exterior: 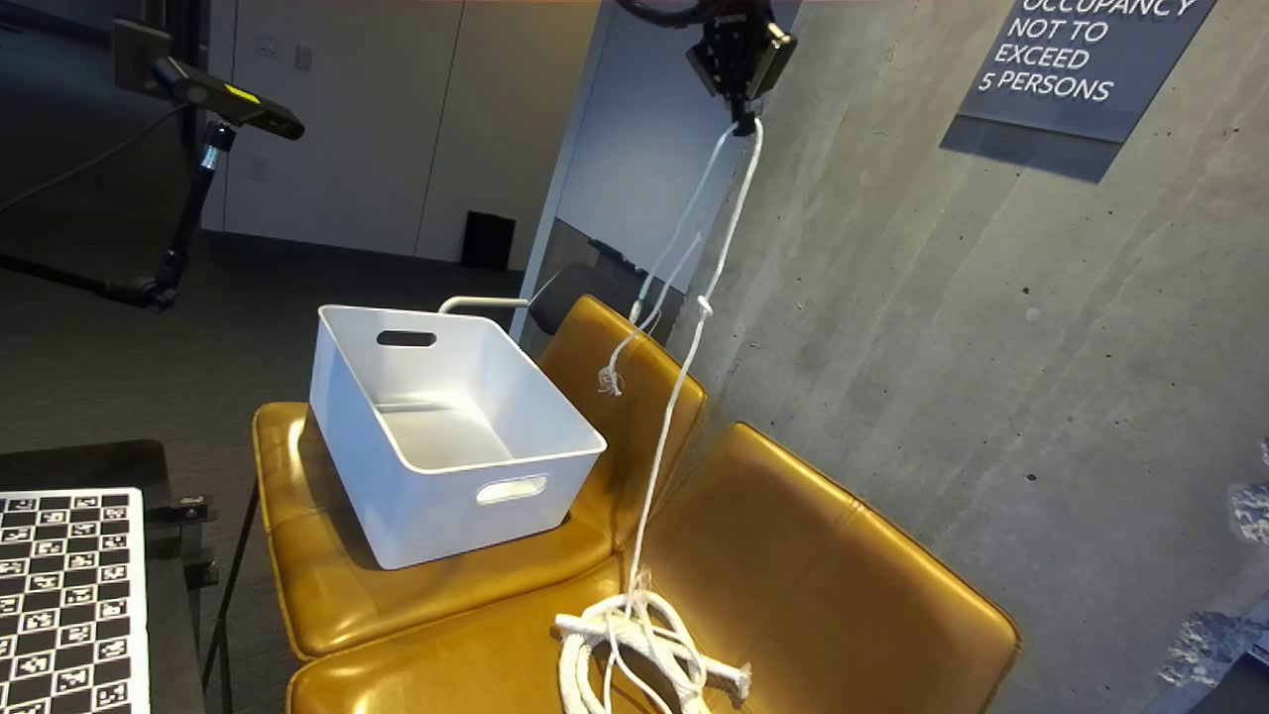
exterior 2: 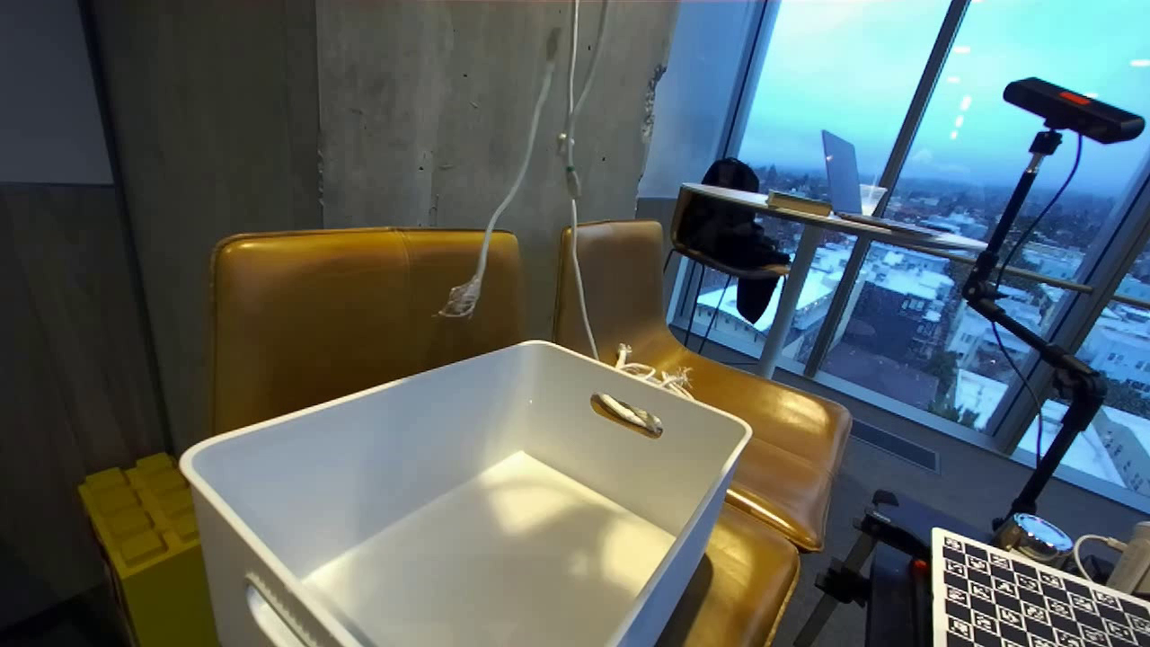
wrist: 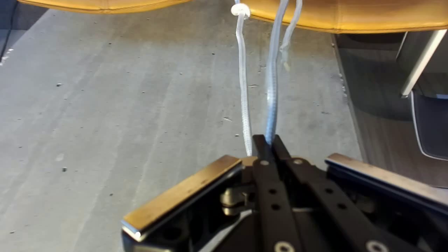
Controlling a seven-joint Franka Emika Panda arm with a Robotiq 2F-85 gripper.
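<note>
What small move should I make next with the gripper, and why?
Probably ease the gripper slowly toward the white storage bin, whose open top faces up. The gripper pinches the white rope; one frayed end hangs free, while the longer strand runs down to a rope coil on a chair seat, so a quick pull might drag it.

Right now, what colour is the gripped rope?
The rope is white, seen best in an exterior view.

Hand (wrist: 268,140) aloft, clamped tight
</note>
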